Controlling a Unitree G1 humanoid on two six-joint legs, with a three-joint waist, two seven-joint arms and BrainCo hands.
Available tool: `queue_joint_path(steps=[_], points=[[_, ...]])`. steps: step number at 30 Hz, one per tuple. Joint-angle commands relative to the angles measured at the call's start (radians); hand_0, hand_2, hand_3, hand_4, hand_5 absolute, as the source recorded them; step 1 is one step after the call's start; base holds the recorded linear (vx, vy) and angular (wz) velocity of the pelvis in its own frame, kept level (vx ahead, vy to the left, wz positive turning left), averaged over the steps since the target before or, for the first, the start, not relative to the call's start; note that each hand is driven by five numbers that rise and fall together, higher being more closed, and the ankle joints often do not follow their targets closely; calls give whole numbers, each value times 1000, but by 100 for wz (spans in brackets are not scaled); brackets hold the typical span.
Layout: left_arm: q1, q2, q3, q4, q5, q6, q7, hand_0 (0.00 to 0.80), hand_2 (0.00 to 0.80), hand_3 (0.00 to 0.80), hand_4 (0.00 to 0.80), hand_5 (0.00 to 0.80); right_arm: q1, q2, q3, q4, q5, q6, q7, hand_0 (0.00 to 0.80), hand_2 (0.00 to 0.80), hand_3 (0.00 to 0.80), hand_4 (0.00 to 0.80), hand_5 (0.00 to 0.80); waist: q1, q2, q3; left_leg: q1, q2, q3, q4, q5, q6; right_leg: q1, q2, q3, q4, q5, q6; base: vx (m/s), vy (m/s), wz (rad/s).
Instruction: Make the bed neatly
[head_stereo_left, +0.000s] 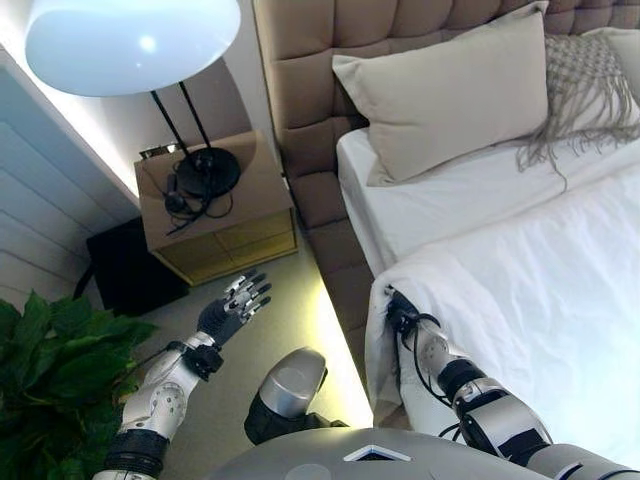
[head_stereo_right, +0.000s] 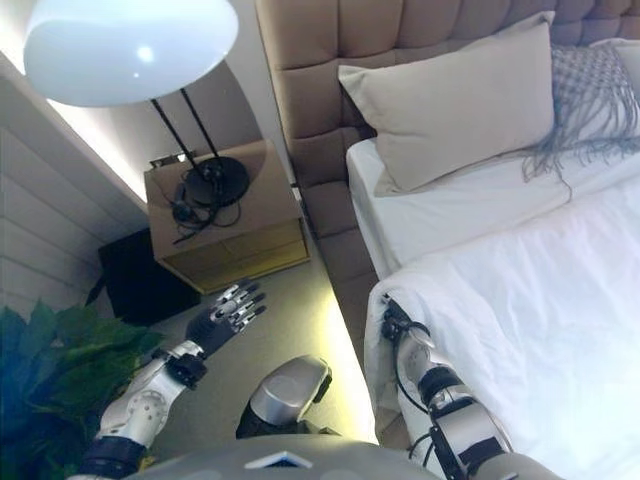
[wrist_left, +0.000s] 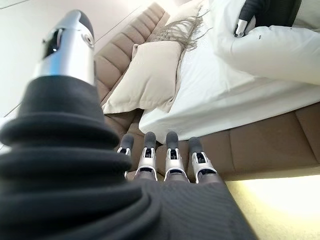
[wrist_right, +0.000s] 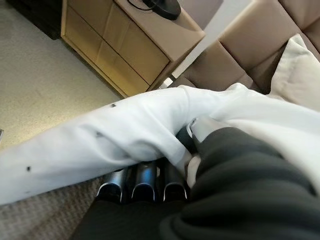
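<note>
A white duvet covers the near part of the bed, its upper corner bunched at the bed's left side. My right hand is at that corner, fingers and thumb curled round a fold of the duvet. Above the duvet the white sheet lies bare. A beige pillow leans on the padded headboard, with a grey fringed cushion beside it. My left hand hangs over the floor left of the bed, fingers straight, holding nothing.
A wooden nightstand stands left of the headboard, carrying a black-based lamp with a white shade. A dark box sits on the floor beside it. A leafy plant fills the lower left. Carpet runs between nightstand and bed.
</note>
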Motion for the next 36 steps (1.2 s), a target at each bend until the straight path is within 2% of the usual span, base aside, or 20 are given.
queue_joint_path(steps=[1,2,7,14,15,19,27,33,36], points=[[14,12,4,-87,26,-12,-38,0,0,0,0,0,-106,97,62,-68,-29,16,59,72,72,72,72,72,28,-14,-54,11,54,-23,-84,66,-62,-29,-74,20,-16,226,31,38,-18,-3],[16,11,7,-86,28,-12,-38,0,0,0,0,0,-95,94,60,-68,-31,25,64,0,0,0,0,0,25,-15,-56,14,54,-21,-85,66,-61,-30,-75,23,-15,228,32,38,-23,-4],[27,1,11,-75,24,-23,-32,0,0,0,0,0,-40,72,33,-15,-27,77,87,0,0,0,0,0,-1,-15,-65,41,63,-4,-109,69,-53,-36,-65,46,-33,240,32,12,-28,-13],[8,-13,-7,-55,3,-52,0,0,0,0,0,0,34,39,-13,101,-27,71,145,0,0,0,0,0,-40,-9,-71,71,96,17,-155,83,-55,-48,-40,75,-88,250,33,-39,-44,-19],[3,-17,-14,-47,-1,-63,5,0,0,0,0,0,46,31,-25,112,-29,73,161,0,0,0,0,0,-51,-9,-72,62,94,23,-167,109,-49,-58,-40,69,-107,270,23,-119,-9,-29],[-15,-26,-25,-29,-13,-85,24,0,0,0,0,0,106,11,-42,127,-40,96,219,0,0,0,0,0,-80,-3,-72,71,111,33,-189,115,-53,-85,-30,97,-118,273,26,-82,-20,-21],[-27,-49,-39,-30,-22,-98,40,0,0,0,0,0,165,12,-99,200,17,129,243,0,0,0,0,0,-111,13,-72,75,125,38,-224,135,-57,-113,-22,111,-107,265,25,-68,9,-7],[-25,-60,-45,-24,-21,-124,47,0,0,0,0,0,193,8,-145,237,41,134,262,0,0,0,0,0,-133,22,-70,94,134,40,-276,163,-58,-132,-15,115,-100,266,25,-57,24,2],[-29,-59,-43,-24,-28,-135,59,0,0,0,0,0,206,12,-156,230,57,111,271,0,0,0,0,0,-146,22,-73,109,141,45,-320,184,-58,-136,-4,121,-120,279,27,-79,-17,0]])
